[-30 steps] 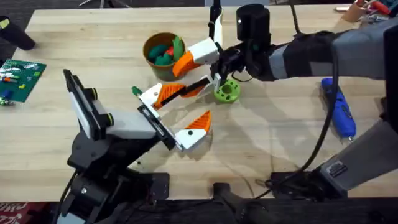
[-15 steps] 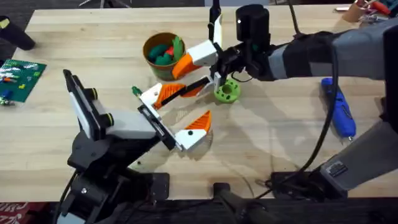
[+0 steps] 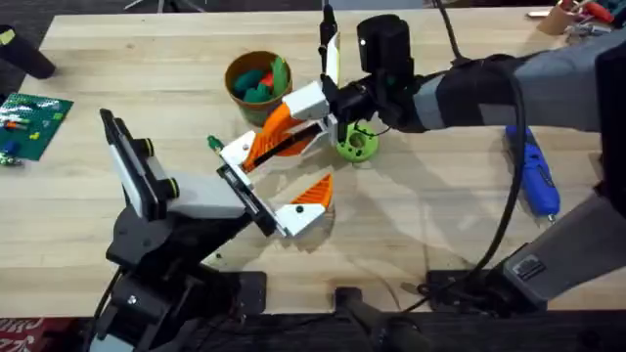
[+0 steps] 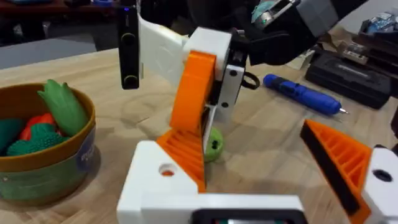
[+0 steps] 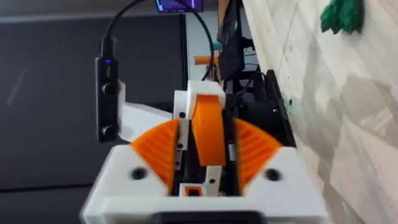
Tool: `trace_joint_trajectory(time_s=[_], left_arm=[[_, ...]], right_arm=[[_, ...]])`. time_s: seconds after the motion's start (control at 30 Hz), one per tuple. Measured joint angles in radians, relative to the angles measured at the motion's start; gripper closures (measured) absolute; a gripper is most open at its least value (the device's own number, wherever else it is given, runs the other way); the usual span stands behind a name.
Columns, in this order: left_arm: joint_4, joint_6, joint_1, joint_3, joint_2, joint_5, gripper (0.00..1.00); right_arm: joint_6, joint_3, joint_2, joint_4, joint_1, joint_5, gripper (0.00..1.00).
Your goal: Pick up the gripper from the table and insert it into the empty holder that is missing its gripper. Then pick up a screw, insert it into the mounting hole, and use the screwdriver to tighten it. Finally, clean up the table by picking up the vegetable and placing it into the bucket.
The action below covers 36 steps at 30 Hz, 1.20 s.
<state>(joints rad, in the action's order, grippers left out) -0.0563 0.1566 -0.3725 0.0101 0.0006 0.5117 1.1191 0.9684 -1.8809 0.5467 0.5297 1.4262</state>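
While the left gripper (image 3: 293,166) rests low on the table with its fingers spread and nothing between them, the right gripper (image 3: 284,122) hangs just beyond it, tilted, its orange lower end coming down close to one left finger; whether the two touch I cannot tell. Behind them stands the bucket (image 3: 228,76), already holding green and red vegetables. The right gripper (image 3: 331,106) reaches in across the middle, and its orange pads are around one of the left gripper's orange fingers.

The right gripper looks like hard, light plastic: stiff, unlikely to bend or crush, but lopsided, with the arm's thin black wrist camera sticking up from its white body. Beside it lies a small green ring-shaped piece (image 3: 357,144), and farther right the blue screwdriver (image 3: 533,176) lies flat on the table.
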Motion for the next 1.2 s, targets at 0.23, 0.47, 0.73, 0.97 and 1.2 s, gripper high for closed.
trace_joint_trajectory(time_s=[0.23,0.47,0.73,0.97,1.2], left_arm=[[0.000,0.000,0.000,0.000,0.000,0.000,0.012],[0.000,0.000,0.000,0.000,0.000,0.000,0.014],[0.000,0.000,0.000,0.000,0.000,0.000,0.013],[0.000,0.000,0.000,0.000,0.000,0.000,0.013],[0.000,0.002,0.002,0.000,0.000,-0.016,0.012]], right_arm=[[0.002,0.000,0.000,-0.004,0.000,-0.004,0.758],[0.003,0.000,0.000,-0.005,-0.001,-0.007,0.983],[0.003,0.000,0.000,-0.005,0.000,-0.008,0.984],[0.003,0.000,0.000,-0.005,0.004,-0.010,0.984],[0.003,0.000,0.000,0.000,0.022,-0.041,0.984]])
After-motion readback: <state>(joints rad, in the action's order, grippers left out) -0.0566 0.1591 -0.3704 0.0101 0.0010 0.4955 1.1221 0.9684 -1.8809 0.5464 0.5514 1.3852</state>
